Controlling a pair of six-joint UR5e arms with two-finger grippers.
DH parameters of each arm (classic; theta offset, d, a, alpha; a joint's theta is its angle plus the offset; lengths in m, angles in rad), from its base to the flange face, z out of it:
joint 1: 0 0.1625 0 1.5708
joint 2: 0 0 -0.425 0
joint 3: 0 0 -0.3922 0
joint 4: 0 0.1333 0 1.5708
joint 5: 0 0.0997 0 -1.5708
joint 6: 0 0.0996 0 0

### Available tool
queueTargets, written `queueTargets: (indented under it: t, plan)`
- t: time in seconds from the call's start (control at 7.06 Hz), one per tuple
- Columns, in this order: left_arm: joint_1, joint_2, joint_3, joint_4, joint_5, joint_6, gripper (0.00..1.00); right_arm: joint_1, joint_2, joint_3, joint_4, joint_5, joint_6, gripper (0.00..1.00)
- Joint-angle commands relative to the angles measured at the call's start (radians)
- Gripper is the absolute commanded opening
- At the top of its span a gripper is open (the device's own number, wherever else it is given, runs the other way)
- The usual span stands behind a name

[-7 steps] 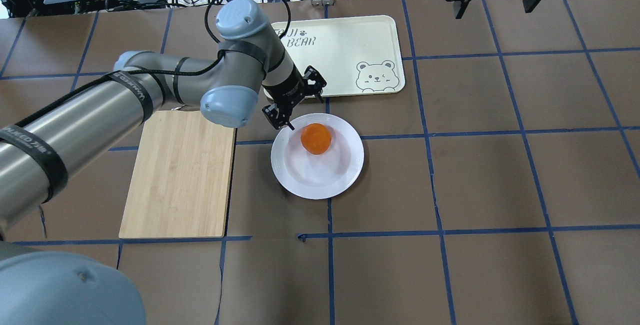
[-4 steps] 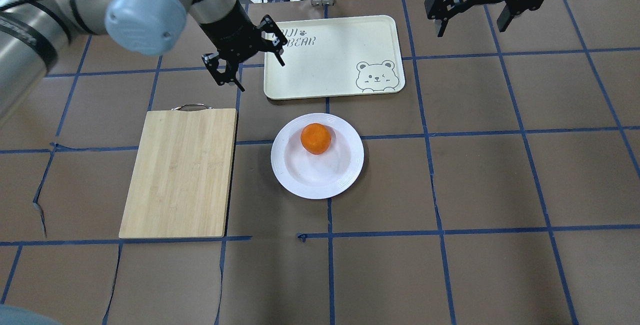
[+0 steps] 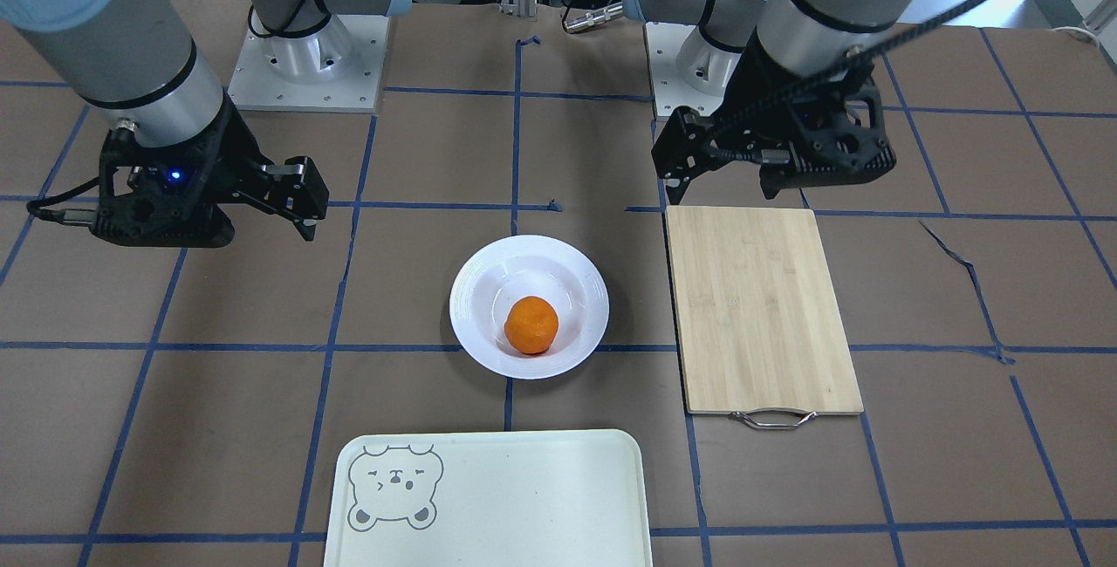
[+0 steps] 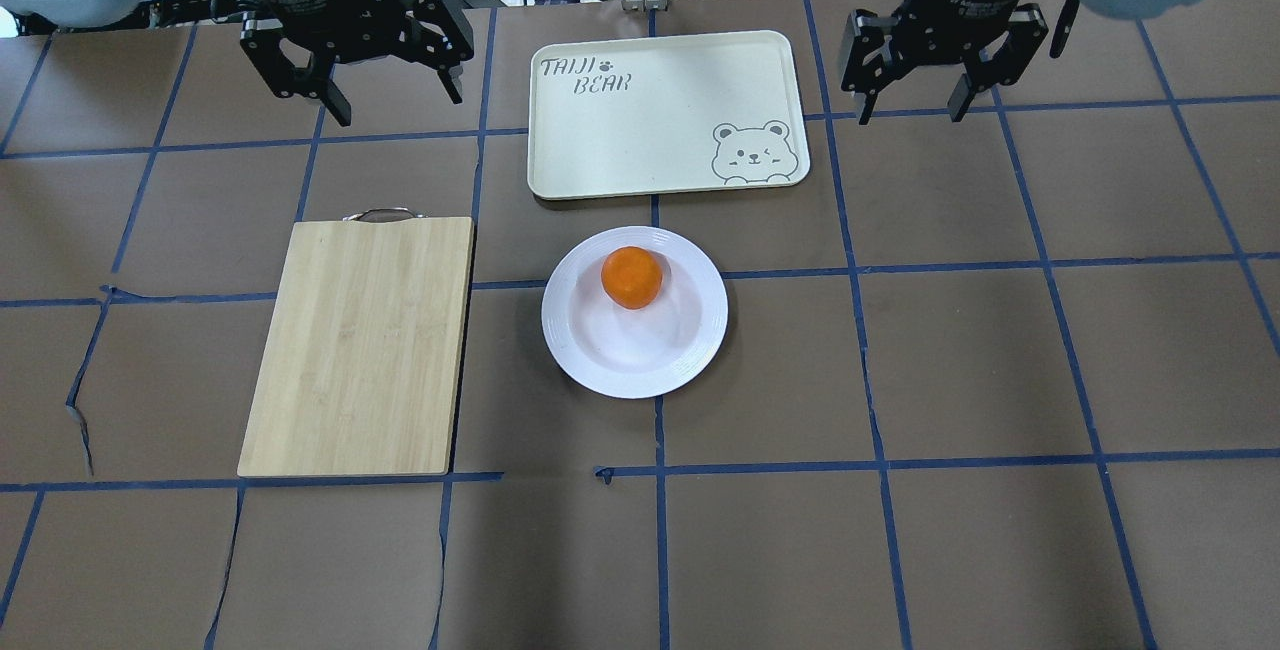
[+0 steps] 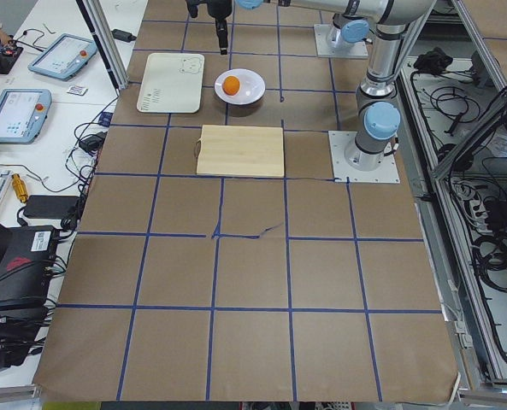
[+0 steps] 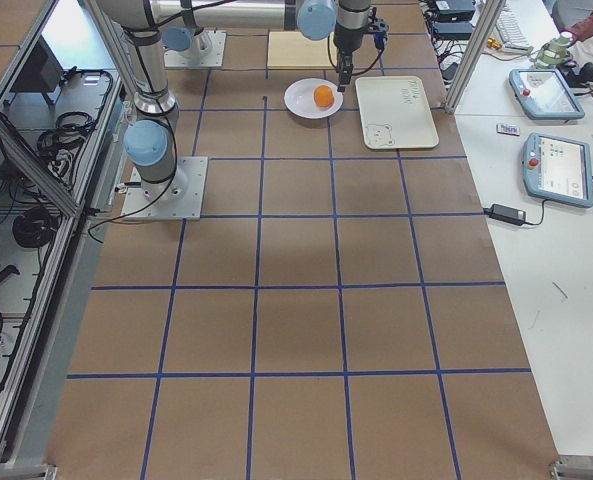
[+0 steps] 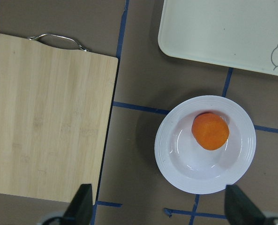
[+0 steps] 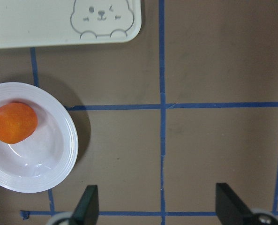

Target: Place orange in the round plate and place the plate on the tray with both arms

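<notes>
The left pincer (image 4: 400,106) hangs spread wide and empty, high above the counter (image 4: 1000,360). Its wrist camera looks straight down on the board (image 4: 360,350) and the plate (image 4: 600,360), with both fingertips at the bottom edge of that view. The right pincer (image 4: 912,106) is likewise spread wide and empty, also raised, and its camera sees the plate at the left and bare counter under its fingers. In the overhead view the two pincers flank the tray (image 4: 640,140), left and right.

The orange (image 4: 632,277) lies inside the plate's sunken centre, toward the side nearest the tray. The plate rests on the counter, near the tray's edge but apart from it. The board lies flat to the robot's left of the plate, its metal handle pointing away from the robot.
</notes>
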Motion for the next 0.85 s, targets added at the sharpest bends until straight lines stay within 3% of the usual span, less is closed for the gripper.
queueTargets:
  t: [0.0, 0.14, 0.28, 0.42, 0.57, 0.71]
  plan:
    - [-0.006, 0.078, -0.119, 0.067, 0.007, 0.000, 0.97, -0.010, -0.002, 0.288, -0.281, 0.233, 0.023, 1.00]
    - [0.003, 0.107, -0.205, 0.171, 0.012, 0.029, 0.98, -0.009, 0.026, 0.457, -0.543, 0.245, 0.041, 1.00]
    - [0.005, 0.138, -0.226, 0.203, 0.018, 0.049, 1.00, -0.008, 0.049, 0.586, -0.699, 0.285, 0.101, 1.00]
    - [0.028, 0.146, -0.222, 0.201, 0.018, 0.053, 1.00, -0.008, 0.054, 0.659, -0.794, 0.367, 0.116, 1.00]
    - [0.067, 0.146, -0.206, 0.166, 0.006, 0.057, 1.00, -0.002, 0.078, 0.676, -0.838, 0.385, 0.123, 1.00]
    - [0.074, 0.147, -0.189, 0.135, 0.007, 0.115, 1.00, 0.003, 0.115, 0.681, -0.861, 0.531, 0.124, 1.00]
